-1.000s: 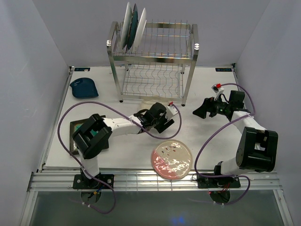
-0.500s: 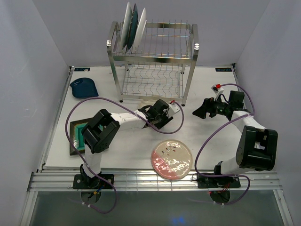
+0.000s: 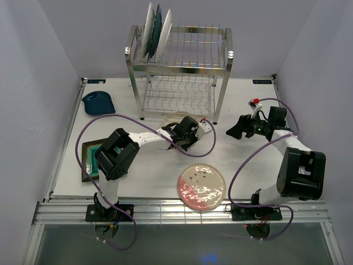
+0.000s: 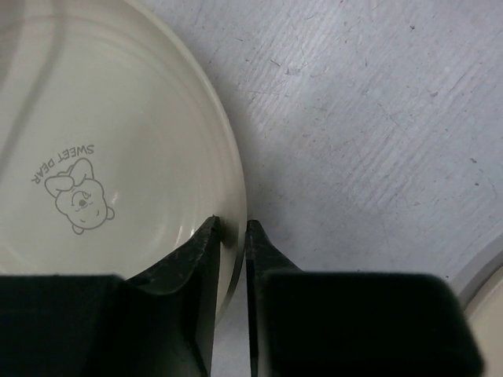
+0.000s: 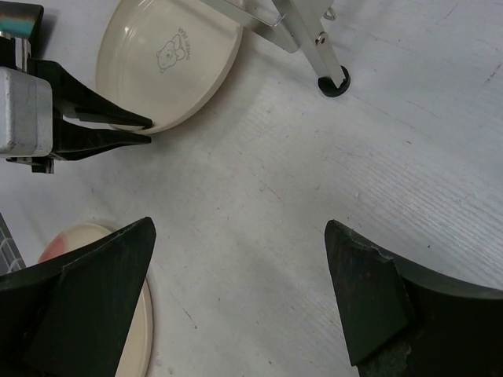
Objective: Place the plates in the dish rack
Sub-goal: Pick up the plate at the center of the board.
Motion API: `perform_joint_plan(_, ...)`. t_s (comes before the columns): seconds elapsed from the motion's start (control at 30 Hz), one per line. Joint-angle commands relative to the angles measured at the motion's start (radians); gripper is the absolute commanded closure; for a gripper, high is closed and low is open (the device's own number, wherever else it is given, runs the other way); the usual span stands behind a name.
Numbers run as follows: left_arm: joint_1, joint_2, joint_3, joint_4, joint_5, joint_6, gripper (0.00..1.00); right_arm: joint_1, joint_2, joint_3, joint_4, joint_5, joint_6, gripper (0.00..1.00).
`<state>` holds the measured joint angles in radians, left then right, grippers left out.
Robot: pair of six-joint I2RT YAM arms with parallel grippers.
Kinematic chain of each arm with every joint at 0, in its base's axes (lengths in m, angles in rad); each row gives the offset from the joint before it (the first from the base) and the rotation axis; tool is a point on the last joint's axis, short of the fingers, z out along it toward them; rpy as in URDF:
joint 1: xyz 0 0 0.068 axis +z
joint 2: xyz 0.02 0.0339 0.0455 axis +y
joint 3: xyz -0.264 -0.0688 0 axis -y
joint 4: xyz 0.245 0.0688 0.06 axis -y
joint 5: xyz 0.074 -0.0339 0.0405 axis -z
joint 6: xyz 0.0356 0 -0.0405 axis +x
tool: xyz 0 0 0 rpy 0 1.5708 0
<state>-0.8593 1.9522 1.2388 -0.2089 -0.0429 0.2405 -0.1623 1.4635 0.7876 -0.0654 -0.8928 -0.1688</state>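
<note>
The cream plate (image 4: pixel 118 141) is pinched by its rim in your left hand (image 4: pixel 230 228), jaws narrow, right hand (image 5: pixel 240 228) wide and empty; next, I judge, lift and tip it upright into a free dish rack (image 3: pixel 193 52) slot.

The steel two-tier dish rack (image 3: pixel 190 67) stands at the back of the bench (image 3: pixel 149 176). Three plates (image 3: pixel 156 27) stand on edge at the left end of its top shelf: two pale with a dark teal one between, their patterns hard to make out. A cream plate (image 4: pixel 118 157), printed with a small bear and "SWEET DEAR", lies flat just before the rack, its rim between the jaws of the left gripper (image 4: pixel 232 224). A pink speckled plate (image 3: pixel 201 186) lies near the front edge, a square green plate (image 3: pixel 87 160) at the left and a small dark blue dish (image 3: pixel 98 102) at the far left.
</note>
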Motion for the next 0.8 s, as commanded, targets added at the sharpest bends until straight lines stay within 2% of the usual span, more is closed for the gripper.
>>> perform_joint_plan(0.0, 0.003, -0.076, 0.021, -0.049, 0.084, -0.029, 0.8, -0.005, 0.008, 0.038, -0.004, -0.02, -0.015, 0.06)
perform_joint_plan(0.07, 0.003, -0.099, 0.024, -0.07, 0.119, -0.036, 0.93, -0.005, 0.008, 0.038, -0.004, -0.02, -0.015, 0.06)
perform_joint_plan(0.13, 0.005, -0.111, 0.03, -0.089, 0.181, -0.053, 1.0, -0.006, 0.008, 0.038, -0.004, -0.02, -0.014, 0.06)
perform_joint_plan(0.5, -0.04, -0.171, 0.067, -0.193, 0.389, -0.118, 1.0, -0.005, 0.014, 0.041, -0.005, -0.021, -0.014, 0.06)
perform_joint_plan(0.57, -0.04, -0.208, 0.073, -0.193, 0.448, -0.16, 1.0, -0.006, 0.014, 0.039, -0.005, -0.021, -0.014, 0.06)
perform_joint_plan(0.77, -0.04, -0.366, 0.05, -0.129, 0.482, -0.268, 1.0, -0.008, 0.015, 0.042, -0.007, -0.021, -0.011, 0.06)
